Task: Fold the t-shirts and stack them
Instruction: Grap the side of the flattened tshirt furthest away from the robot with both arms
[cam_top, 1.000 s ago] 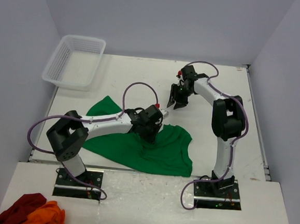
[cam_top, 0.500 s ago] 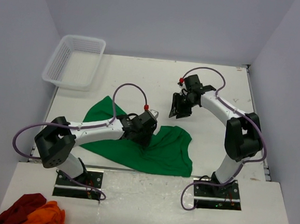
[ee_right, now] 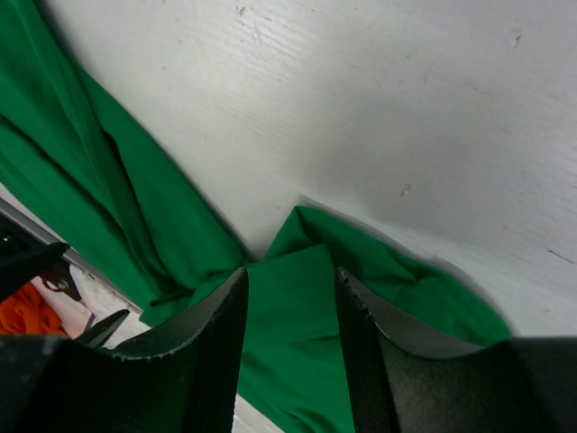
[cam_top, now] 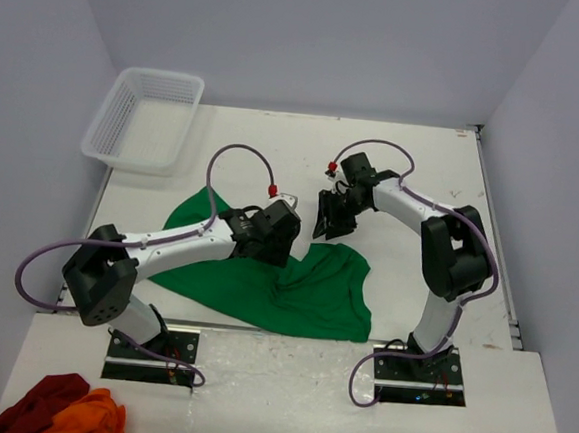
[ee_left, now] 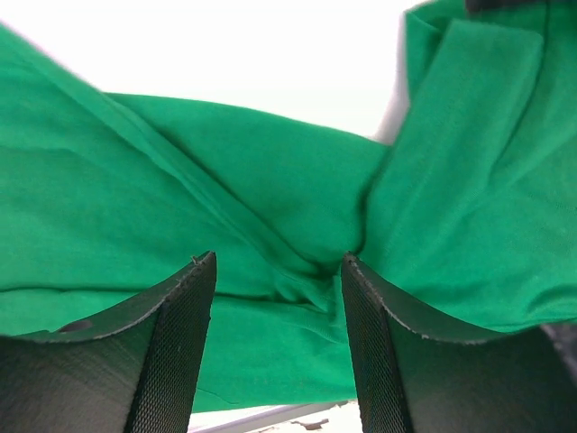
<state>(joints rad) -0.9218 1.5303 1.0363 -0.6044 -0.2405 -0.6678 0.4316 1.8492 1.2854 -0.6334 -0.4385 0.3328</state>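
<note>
While the t-shirt [cam_top: 308, 296] lies rumpled on the near middle of the bench [cam_top: 275, 145], between my two arms, no fold in it looks clean to me. One point of it reaches back and left toward the basket [cam_top: 142, 120], and a ridge of creases runs through its middle.

My left end effector [ee_left: 275, 260] hangs just over that ridge, fingers spread, with cloth below them and nothing pinched. My right end effector [ee_right: 290, 272] hovers above the shirt's far right edge, where a flap lies doubled over on bare bench. Its fingers stand apart too, and hold nothing.

I judge that I am at the spreading step: the shirt must go flat before any fold. Next, I think each side needs a fresh hold on an outer edge, the right on that doubled flap, the left on a hem clear of the creases, then a pull apart.

Red and orange cloths [cam_top: 54, 409] sit off the bench, near left.
</note>
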